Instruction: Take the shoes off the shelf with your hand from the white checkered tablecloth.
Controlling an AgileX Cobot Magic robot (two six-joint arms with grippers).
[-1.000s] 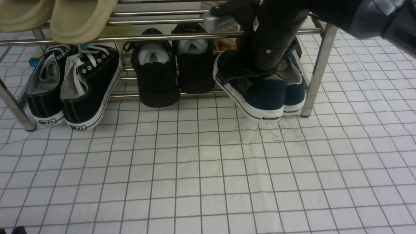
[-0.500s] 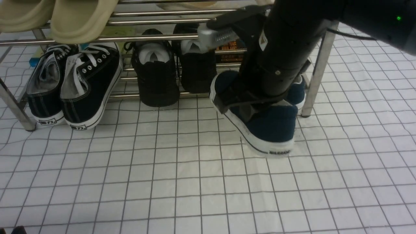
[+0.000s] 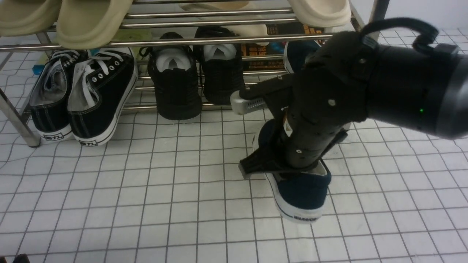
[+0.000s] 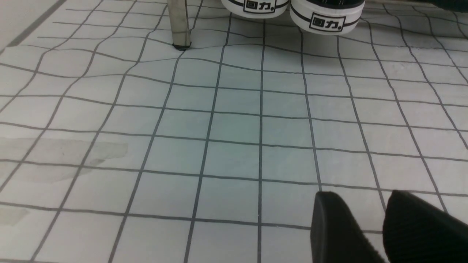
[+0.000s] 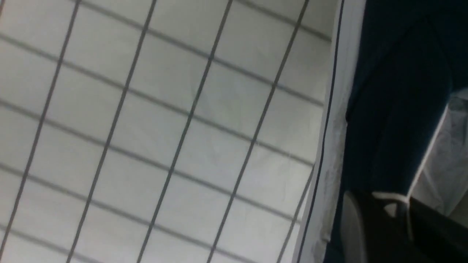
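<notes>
One white checkered tablecloth [image 3: 146, 190] lies under the right claw [image 3: 289, 171]. Behind it, the shelf [image 3: 182, 41] holds two laced sneakers [image 3: 98, 91], two black shoes [image 3: 175, 87] and one navy shoe [image 3: 298, 53]. The claw grips the other navy shoe [image 3: 303, 190], off the shelf. The left claw [image 4: 365, 204] stands slightly parted, empty.

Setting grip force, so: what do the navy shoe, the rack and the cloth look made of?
The navy shoe: matte upper, likely canvas; smooth white sole, probably rubber. The rack: shiny mirror-like tubes, likely chromed metal. The cloth: matte white sheet that wrinkles softly, fabric or thin vinyl, unclear which.
</notes>
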